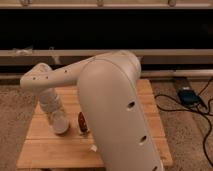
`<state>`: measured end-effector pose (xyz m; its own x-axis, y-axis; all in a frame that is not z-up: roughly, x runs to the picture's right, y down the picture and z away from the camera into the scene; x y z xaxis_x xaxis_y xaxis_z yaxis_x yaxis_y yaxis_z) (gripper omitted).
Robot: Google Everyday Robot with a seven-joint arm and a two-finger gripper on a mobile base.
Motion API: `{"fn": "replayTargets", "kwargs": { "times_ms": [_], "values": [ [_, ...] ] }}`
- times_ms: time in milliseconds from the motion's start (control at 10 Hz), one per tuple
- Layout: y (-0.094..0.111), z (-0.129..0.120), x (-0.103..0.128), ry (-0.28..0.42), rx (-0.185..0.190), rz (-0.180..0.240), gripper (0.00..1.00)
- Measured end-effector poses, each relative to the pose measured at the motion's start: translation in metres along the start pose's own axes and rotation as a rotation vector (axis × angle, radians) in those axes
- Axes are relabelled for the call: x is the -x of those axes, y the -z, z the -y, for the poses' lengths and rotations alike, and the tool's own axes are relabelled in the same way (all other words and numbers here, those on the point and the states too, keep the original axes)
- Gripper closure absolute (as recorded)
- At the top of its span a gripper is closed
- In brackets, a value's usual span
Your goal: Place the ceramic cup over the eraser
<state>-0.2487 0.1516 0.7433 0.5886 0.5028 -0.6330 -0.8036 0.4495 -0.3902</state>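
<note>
My gripper hangs at the end of the white ribbed wrist, low over the left part of the wooden table. Its tip looks pale and round; I cannot tell whether the ceramic cup is in it. No separate white tapered cup shows. The black eraser is out of view, perhaps hidden by the arm or the gripper. A dark reddish-brown elongated object lies just to the right of the gripper.
My bulky white upper arm covers the middle and right of the table. A small white thing peeks out at its left edge. A blue-grey box with black cables lies on the carpet at right. A dark shelf unit stands behind.
</note>
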Motion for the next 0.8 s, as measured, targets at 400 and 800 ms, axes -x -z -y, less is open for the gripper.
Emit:
{"fn": "replayTargets", "kwargs": {
  "times_ms": [400,800],
  "values": [
    [-0.008,0.005,0.002,-0.004,-0.020,0.000,0.20],
    [0.030,0.004,-0.006,-0.006,-0.042,0.082,0.20]
  ]
}}
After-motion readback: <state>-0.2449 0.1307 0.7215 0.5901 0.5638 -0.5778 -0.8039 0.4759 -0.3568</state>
